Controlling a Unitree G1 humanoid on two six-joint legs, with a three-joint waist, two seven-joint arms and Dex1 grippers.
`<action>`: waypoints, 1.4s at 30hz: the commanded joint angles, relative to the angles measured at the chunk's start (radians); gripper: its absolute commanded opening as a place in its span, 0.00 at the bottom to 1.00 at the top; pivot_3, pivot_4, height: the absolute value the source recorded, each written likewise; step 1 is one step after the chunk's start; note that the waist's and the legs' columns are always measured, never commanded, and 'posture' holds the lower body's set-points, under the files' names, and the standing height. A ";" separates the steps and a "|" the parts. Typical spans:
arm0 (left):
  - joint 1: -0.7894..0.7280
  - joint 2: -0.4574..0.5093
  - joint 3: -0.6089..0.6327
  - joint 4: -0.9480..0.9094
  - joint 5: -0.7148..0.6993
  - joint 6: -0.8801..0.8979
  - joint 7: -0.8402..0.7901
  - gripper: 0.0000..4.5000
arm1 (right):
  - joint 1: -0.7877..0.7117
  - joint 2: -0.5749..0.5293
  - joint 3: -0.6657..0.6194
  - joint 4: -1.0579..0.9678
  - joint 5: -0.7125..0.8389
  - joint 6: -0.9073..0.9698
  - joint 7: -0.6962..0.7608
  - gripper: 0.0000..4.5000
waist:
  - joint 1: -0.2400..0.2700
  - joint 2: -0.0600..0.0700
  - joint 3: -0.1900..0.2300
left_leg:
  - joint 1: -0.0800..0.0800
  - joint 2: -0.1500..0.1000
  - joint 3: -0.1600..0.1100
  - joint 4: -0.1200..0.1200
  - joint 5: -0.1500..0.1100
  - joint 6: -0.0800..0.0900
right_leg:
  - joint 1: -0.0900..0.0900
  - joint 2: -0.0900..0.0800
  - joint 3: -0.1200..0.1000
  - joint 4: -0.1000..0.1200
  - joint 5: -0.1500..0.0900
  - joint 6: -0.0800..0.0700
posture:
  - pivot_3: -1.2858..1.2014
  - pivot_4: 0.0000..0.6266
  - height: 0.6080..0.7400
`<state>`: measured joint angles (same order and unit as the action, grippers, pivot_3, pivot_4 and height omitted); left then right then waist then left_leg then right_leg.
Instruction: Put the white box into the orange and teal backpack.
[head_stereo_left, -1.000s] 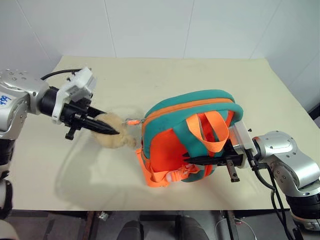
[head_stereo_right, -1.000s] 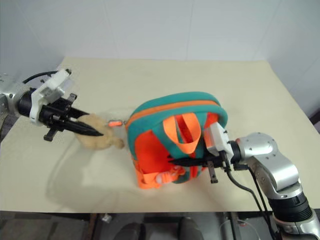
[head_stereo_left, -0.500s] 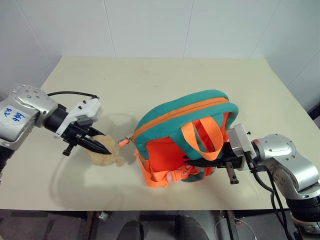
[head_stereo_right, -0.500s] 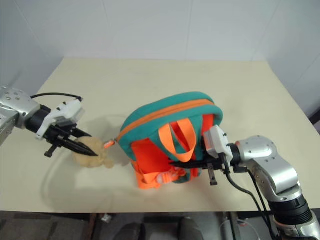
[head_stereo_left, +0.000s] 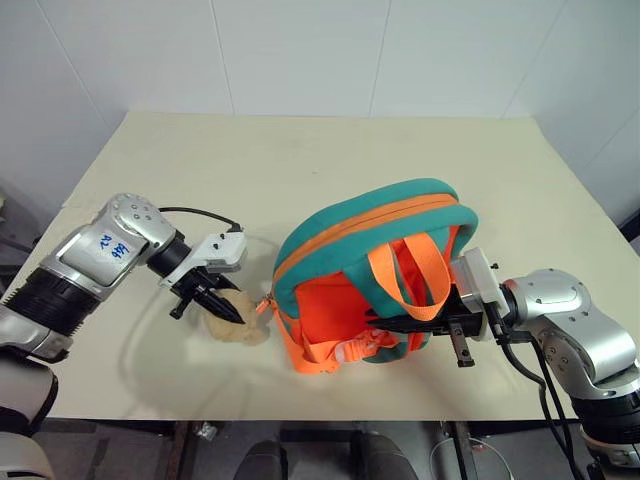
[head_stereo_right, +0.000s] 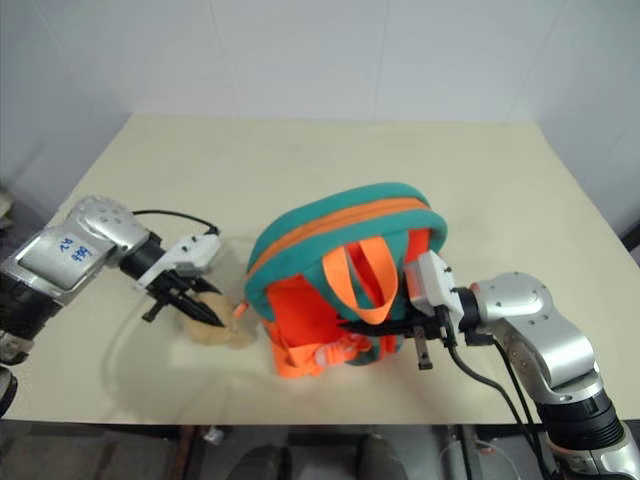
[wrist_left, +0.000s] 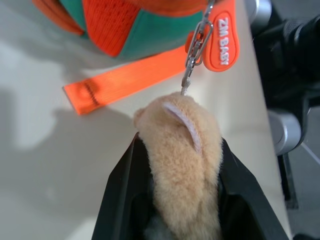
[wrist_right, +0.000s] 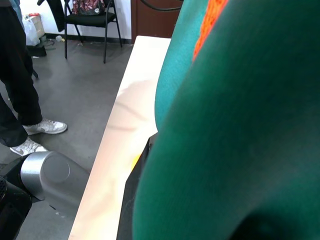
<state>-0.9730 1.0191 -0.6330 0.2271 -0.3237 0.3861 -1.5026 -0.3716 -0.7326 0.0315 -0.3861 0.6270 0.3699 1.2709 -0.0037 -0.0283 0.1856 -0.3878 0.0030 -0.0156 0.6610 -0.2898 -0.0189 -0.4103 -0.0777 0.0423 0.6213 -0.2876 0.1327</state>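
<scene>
The left gripper (head_stereo_left: 222, 311) was seen clamped around the tan plush toy (wrist_left: 186, 165), one black finger (wrist_left: 122, 195) pressed to each side of the fur. The toy lay on the cream table (head_stereo_left: 300, 170), just beside the backpack's left edge, and was joined by a small metal clip (wrist_left: 192, 55) to an orange tag (wrist_left: 220, 35). A loose orange strap end (wrist_left: 125, 82) lay flat on the table near the toy.

The right gripper (head_stereo_left: 400, 325) was closed on the backpack's teal trim low on its near face, reaching in level from the right.

The orange and teal backpack (head_stereo_left: 375, 275) stood upright near the table's front edge, between the two grippers, its orange handle loop (head_stereo_left: 408, 272) hanging over the near face. The white box could not be seen.

In the right wrist view, a person's legs (wrist_right: 17, 95) and a chair (wrist_right: 90, 22) were visible on the grey floor.
</scene>
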 joint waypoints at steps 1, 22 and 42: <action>-0.013 -0.022 0.026 0.053 0.071 -0.015 -0.103 0.18 | 0.001 -0.001 -0.023 -0.021 0.009 -0.014 -0.010 0.11 | -0.001 0.000 0.000 | 0.000 0.000 0.000 0.000 0.000 0.000 | 0.000 0.000 0.000 0.000 0.000 0.000 | 0.52 0.24 1.00; 0.099 -0.076 0.345 -0.146 -0.037 0.197 0.008 0.55 | -0.026 -0.075 -0.029 -0.024 0.044 0.146 -0.043 0.34 | 0.000 0.000 0.000 | -0.001 0.000 -0.001 0.000 0.000 0.000 | 0.000 -0.001 -0.001 0.001 0.000 0.000 | 0.52 0.24 1.00; 0.195 -0.001 0.685 0.009 -0.108 0.192 0.046 1.00 | 0.089 -0.296 -0.357 0.136 0.128 0.187 0.070 1.00 | 0.002 0.000 0.000 | -0.001 0.000 0.000 -0.001 0.000 0.000 | 0.000 -0.001 -0.001 -0.001 0.000 0.000 | 0.52 0.24 1.00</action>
<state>-0.7856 1.0020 0.0214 0.2257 -0.4205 0.5992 -1.4461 -0.2867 -1.0004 -0.2689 -0.2647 0.7613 0.5804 1.3144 -0.0018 -0.0284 0.1857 -0.3883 0.0031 -0.0153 0.6603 -0.2900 -0.0187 -0.4102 -0.0794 0.0417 0.6202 -0.2876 0.1327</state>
